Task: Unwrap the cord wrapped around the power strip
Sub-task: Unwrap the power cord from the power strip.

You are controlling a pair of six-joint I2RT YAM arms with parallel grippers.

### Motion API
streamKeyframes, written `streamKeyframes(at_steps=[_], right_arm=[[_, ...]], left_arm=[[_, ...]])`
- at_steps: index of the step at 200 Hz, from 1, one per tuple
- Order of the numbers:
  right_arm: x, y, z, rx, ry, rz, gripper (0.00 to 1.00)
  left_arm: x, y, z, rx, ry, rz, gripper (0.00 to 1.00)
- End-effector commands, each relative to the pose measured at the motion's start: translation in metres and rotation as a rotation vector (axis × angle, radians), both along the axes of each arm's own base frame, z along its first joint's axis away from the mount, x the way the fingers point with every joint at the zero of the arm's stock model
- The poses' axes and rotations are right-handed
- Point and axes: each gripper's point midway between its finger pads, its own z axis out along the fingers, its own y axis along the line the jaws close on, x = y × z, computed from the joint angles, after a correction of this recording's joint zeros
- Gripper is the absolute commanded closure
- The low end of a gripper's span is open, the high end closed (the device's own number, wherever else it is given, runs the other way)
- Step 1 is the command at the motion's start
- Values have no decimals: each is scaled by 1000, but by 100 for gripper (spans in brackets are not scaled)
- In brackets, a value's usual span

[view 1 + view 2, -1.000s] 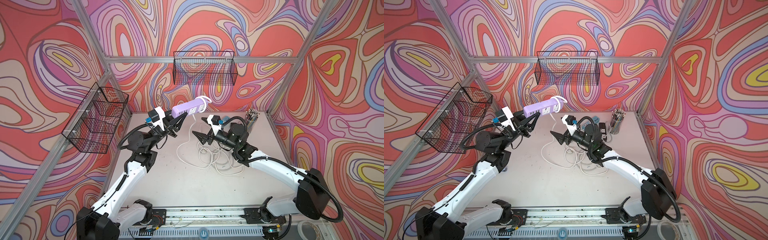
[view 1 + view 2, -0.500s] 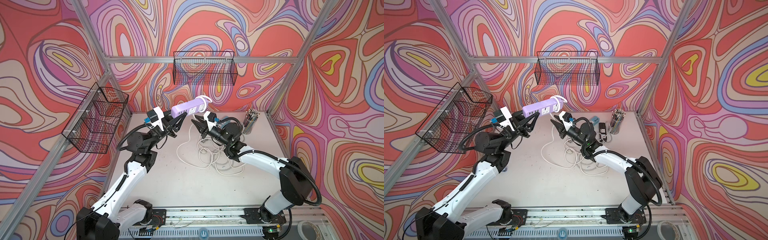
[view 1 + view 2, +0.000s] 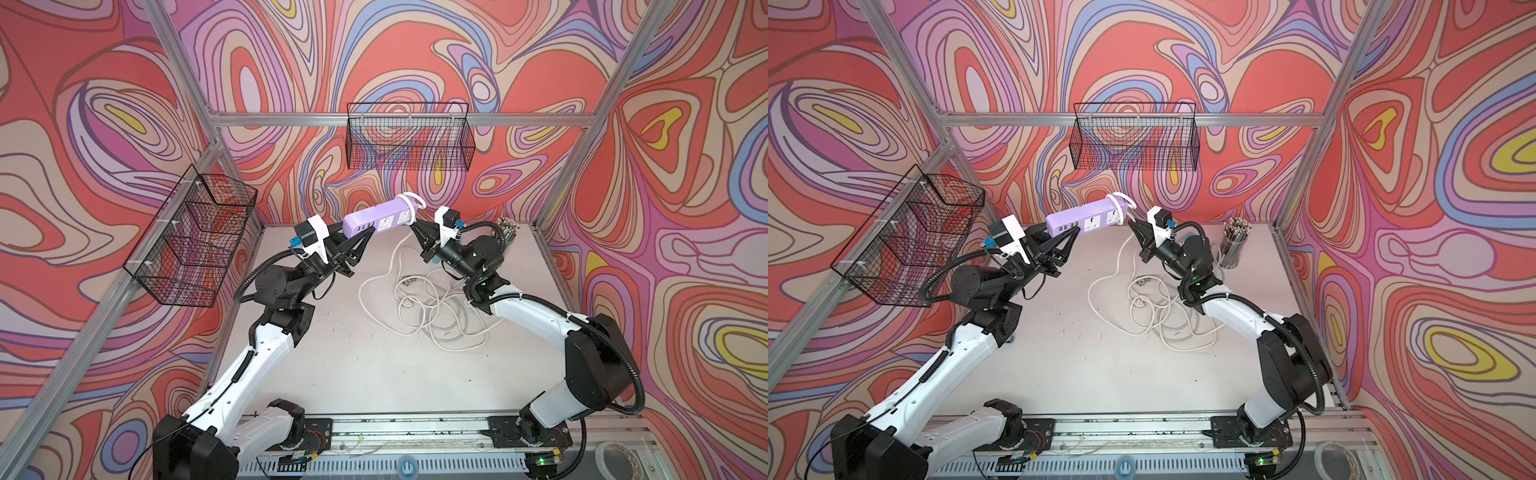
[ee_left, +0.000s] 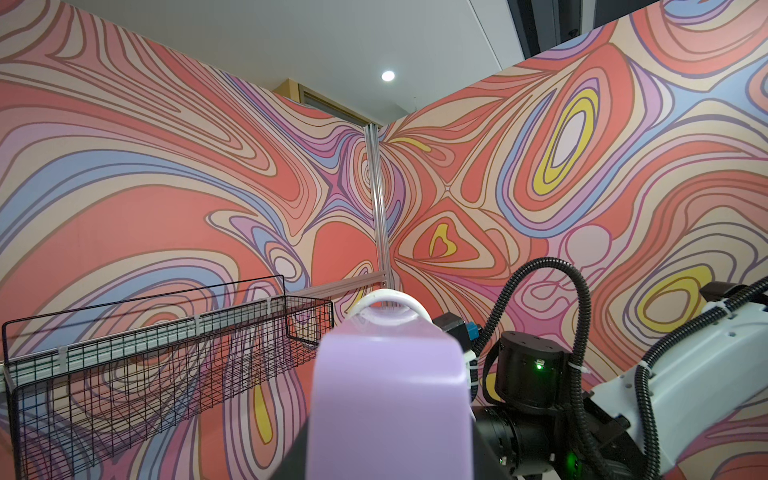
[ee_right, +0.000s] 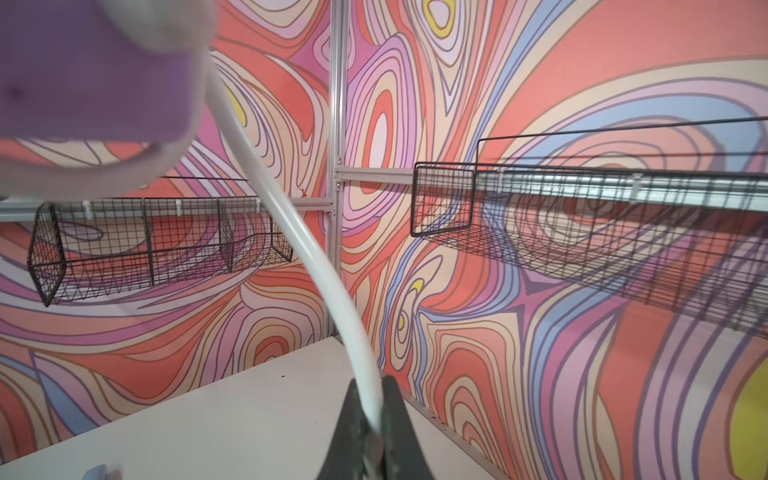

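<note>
Right tool (image 5: 372, 390) is pinched tight on the cord (image 5: 286, 208) beside the strip (image 3: 380, 219), which the left tool (image 3: 353, 243) (also clamped) holds above the desk (image 3: 332, 353), centre frame. Pulling hard could yank the strip free, or cinch the cord round its end.

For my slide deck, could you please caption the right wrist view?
White cord pinched in the shut right gripper, running to the purple strip.

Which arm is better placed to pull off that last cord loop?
Likely the right: the right gripper is shut on the cord near the last loop; the left gripper holds the power strip aloft.
</note>
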Motion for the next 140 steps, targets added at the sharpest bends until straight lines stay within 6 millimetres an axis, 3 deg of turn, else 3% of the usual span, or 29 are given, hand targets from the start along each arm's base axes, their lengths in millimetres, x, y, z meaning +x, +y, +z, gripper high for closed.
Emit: streamKeyframes(at_steps=[1,41,56,80,100,140], right_arm=[[2,-11,48,21,-69,13,100],[-4,-11,107,-9,-175,46,100],[-18,-14,125,-11,-208,59,100],[-44,-23,134,-20,-217,73,100],[-66,-30,125,-44,-181,91,100],[-100,-33,75,-115,-19,172,100]], left_arm=[[-17,6,21,-44,-94,-4,100],[-15,6,18,-36,-91,9,100],[-13,5,17,-34,-88,12,100],[-12,7,16,-30,-91,31,100],[-12,8,16,-21,-99,50,100],[-12,11,16,-14,-106,74,100]])
